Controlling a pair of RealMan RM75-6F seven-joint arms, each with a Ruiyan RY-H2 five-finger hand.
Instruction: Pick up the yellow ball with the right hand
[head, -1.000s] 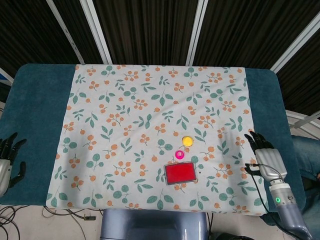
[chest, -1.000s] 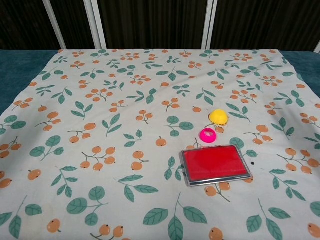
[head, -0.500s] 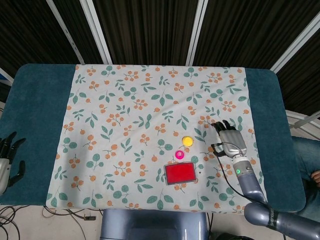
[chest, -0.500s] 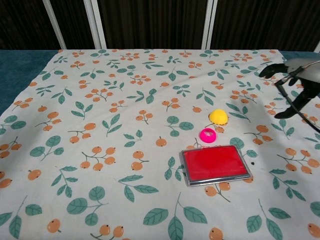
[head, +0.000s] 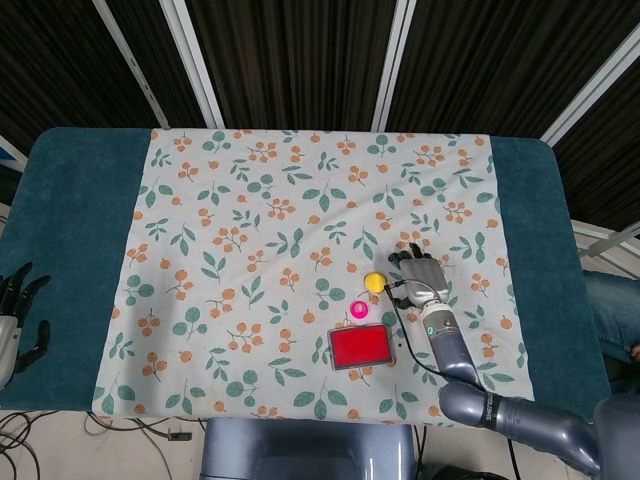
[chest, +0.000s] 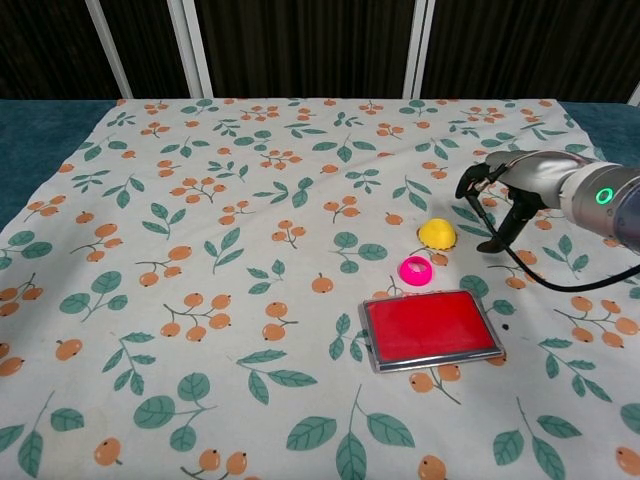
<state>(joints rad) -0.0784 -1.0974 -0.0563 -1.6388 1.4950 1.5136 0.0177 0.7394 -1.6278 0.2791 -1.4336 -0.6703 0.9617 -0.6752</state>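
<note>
The yellow ball (head: 374, 282) lies on the floral cloth, also seen in the chest view as the yellow ball (chest: 437, 233). My right hand (head: 421, 277) hovers just right of it, fingers spread and holding nothing; in the chest view the right hand (chest: 500, 195) sits right of and slightly above the ball, with a small gap between them. My left hand (head: 17, 320) hovers above the table's near left edge, fingers apart and empty.
A pink ring (head: 359, 310) lies just in front of the ball, and a red rectangular pad (head: 360, 347) sits nearer still. The floral cloth (head: 280, 230) covers the teal table (head: 70, 220). A cable trails from the right wrist.
My right hand has swept in from the table's right edge leftward to just beside the ball. The ball, ring, pad and left hand have not moved.
</note>
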